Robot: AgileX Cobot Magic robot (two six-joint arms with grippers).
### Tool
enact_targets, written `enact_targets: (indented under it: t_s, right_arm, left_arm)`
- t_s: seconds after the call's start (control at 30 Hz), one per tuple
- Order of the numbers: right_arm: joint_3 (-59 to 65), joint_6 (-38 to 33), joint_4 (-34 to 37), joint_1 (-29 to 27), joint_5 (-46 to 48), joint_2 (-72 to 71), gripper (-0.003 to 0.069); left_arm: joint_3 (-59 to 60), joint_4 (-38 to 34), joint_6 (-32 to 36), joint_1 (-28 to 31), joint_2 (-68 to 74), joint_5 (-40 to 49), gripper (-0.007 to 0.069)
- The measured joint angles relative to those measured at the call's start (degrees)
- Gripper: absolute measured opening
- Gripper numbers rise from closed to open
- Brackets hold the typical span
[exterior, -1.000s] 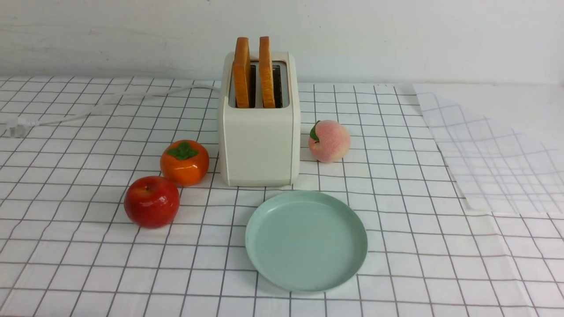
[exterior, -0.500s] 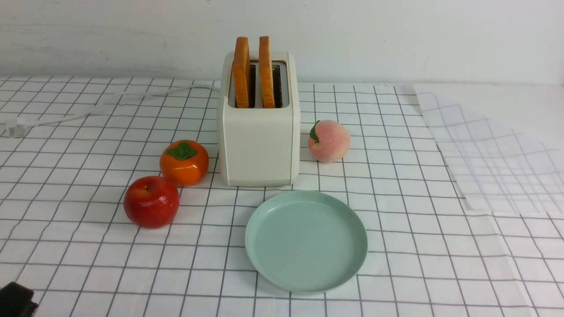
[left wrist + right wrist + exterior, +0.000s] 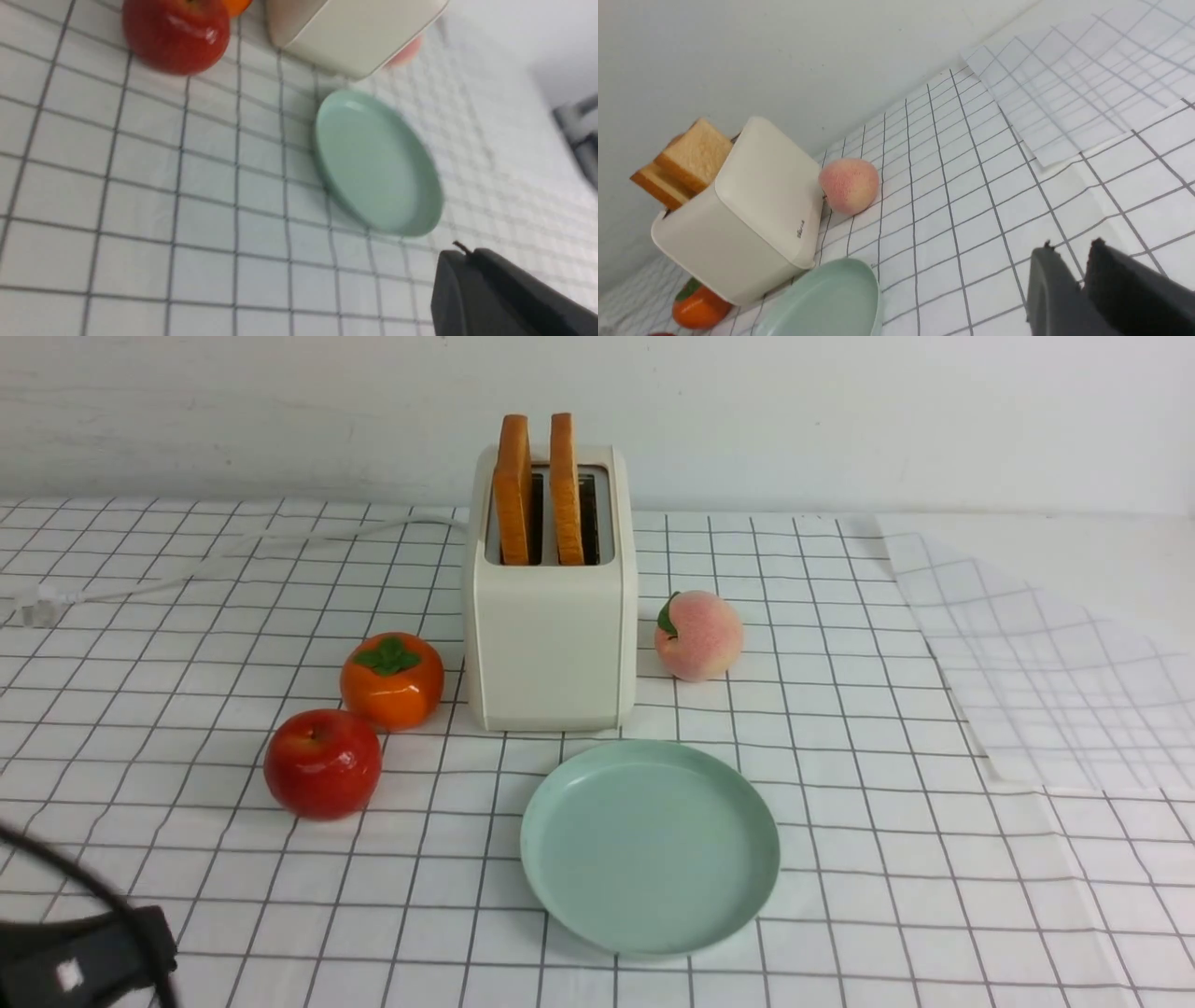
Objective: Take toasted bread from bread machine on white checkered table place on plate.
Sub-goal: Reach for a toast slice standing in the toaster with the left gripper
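Nearest of the containers: the plate (image 3: 560,905), round and mint green, flat on the white checkered table (image 3: 934,915), just in front of the bread machine (image 3: 551,644) and a touch to its right, whole green floor on show. Behind it, the bread machine itself: upright, cream, with the toasted bread (image 3: 513,490) in it, two slices on edge side by side, one per slot, upper halves proud of the grey top. Red apple (image 3: 322,763) front-left of the bread machine, orange persimmon (image 3: 392,679) just beside its left wall, peach (image 3: 698,637) near its right wall, white cord (image 3: 233,555) trailing off from its rear left.

Jaws of the left gripper (image 3: 455,263) pressed together, gripping nothing, over the cloth well in front of the bread machine and to its left. Fingers of the right gripper (image 3: 1078,261) a thin slit apart, nothing between them, over the cloth well to the right of the bread machine.

Left arm (image 3: 89,959): dark, low, just inside the near left corner of the front view, far front-left of the bread machine, black cable (image 3: 56,863) arching over it. Pose of the right arm: cannot tell.
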Motion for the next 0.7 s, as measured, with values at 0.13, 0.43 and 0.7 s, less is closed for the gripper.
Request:
enact_targets:
  t_s: [0.13,0.43,0.7]
  right_arm:
    - [-8.81,-8.82,0.00,2.00,8.93,7.52,0.0009]
    - [-14.75,-18.33,0.14,2.86,19.22,20.58,0.0006]
    - [-14.87,-20.40,0.14,2.86,18.53,20.84,0.0008]
  left_arm:
    - [-12.42,6.36,1.15,0.00,15.02,7.31,-0.0013]
    - [-34.84,8.87,1.69,-7.70,36.53,5.26,-0.0013]
    - [-57.04,23.13,-7.00,-18.94,52.92,4.96,-0.0011]
